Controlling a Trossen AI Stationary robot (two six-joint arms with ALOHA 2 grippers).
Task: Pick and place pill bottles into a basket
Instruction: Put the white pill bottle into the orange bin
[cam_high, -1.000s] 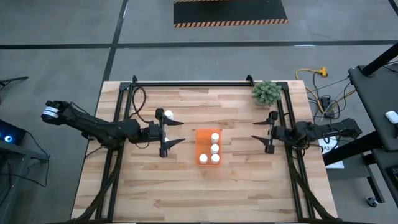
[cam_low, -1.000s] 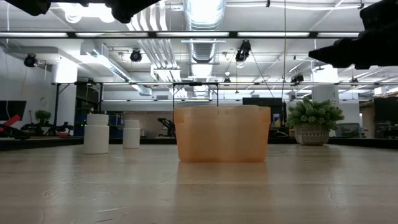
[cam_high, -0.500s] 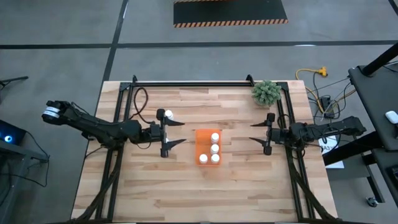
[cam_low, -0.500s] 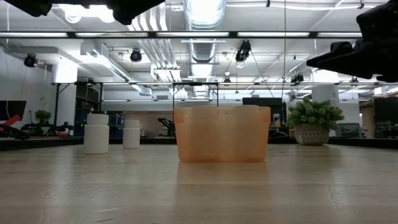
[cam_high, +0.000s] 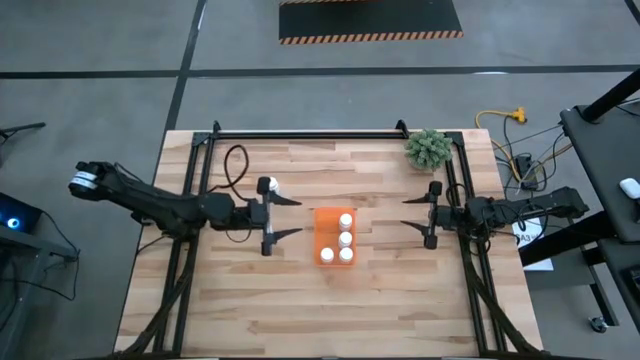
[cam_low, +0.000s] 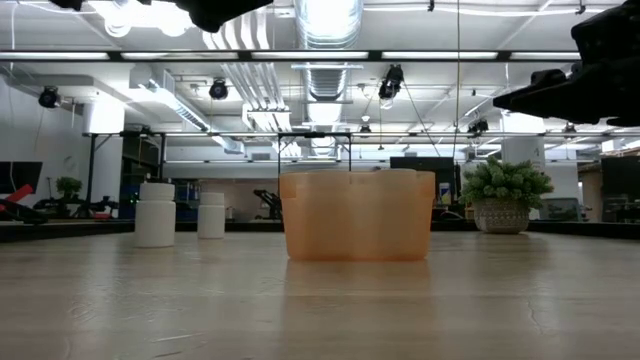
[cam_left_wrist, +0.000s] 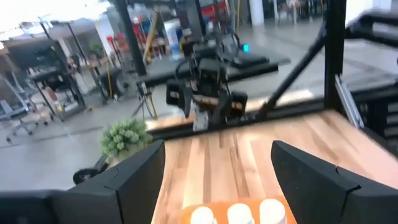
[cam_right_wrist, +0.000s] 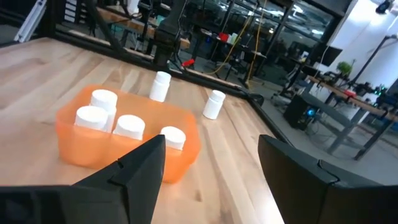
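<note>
Four pill bottles (cam_right_wrist: 118, 118) sit in the orange basket (cam_right_wrist: 74, 146) at mid-table, so by my count two remain, and both stand on the table (cam_high: 380, 300) left of the basket: one (cam_right_wrist: 161, 86) nearer it, the other (cam_right_wrist: 214, 104) farther out. The left end effector (cam_high: 282, 216) hangs above the table between them and the basket, fingers spread wide and empty. The right end effector (cam_high: 414, 210) waits well to the basket's right, fingers apart, also empty.

The overhead view picks out all four caps in the basket and a single loose bottle (cam_high: 270, 185) by the left arm; the right wrist view reveals both strays. The low view confirms the pair (cam_low: 156, 214) standing upright.
</note>
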